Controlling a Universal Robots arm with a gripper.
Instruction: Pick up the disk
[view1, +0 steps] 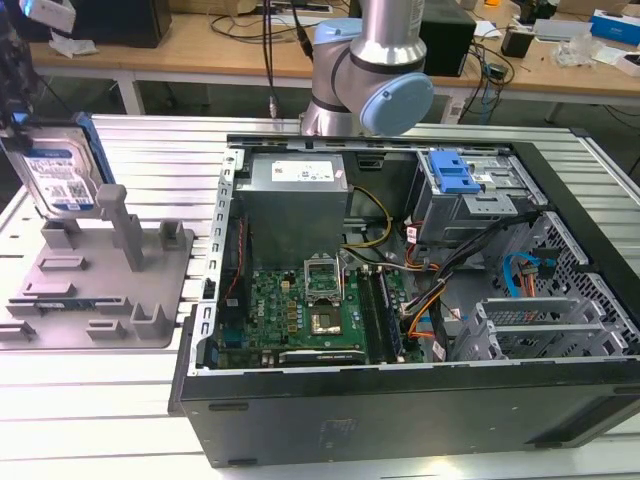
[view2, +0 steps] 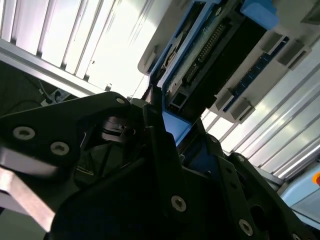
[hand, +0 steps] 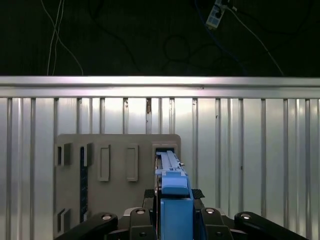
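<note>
Silver metal with a white-and-blue label, the disk (view1: 55, 175) is lifted clear of the grey fixture (view1: 95, 285) at about ten o'clock in the exterior view, held upright on edge with its label facing the camera and a blue side rail (view1: 92, 150) running along its edge toward the exterior view's right. Below it the fixture lies flat on the ribbed aluminium worktop (view1: 90, 400), its upright posts (view1: 125, 225) standing apart from the disk's lower edge. In the first wrist view the disk (hand: 172, 192) appears edge-on as a narrow blue strip, with the black fingers (hand: 146, 216) pressed against it from both sides, so the gripper (hand: 172, 215) is clamped on the disk; the grey fixture (hand: 117, 185) shows beyond it, lying on the ribbed worktop (hand: 260, 150). In the second wrist view the disk's connector end (view2: 210, 55) and blue rail (view2: 175, 125) rise out of the dark gripper body (view2: 150, 190), with the pale worktop slats (view2: 75, 35) behind. At three o'clock from the fixture in the exterior view sits an open computer case (view1: 400, 400), showing a green motherboard (view1: 300, 310) and a blue-latched drive cage (view1: 455, 180). The arm's silver and blue joint (view1: 385, 90) stands at twelve o'clock behind the case.
</note>
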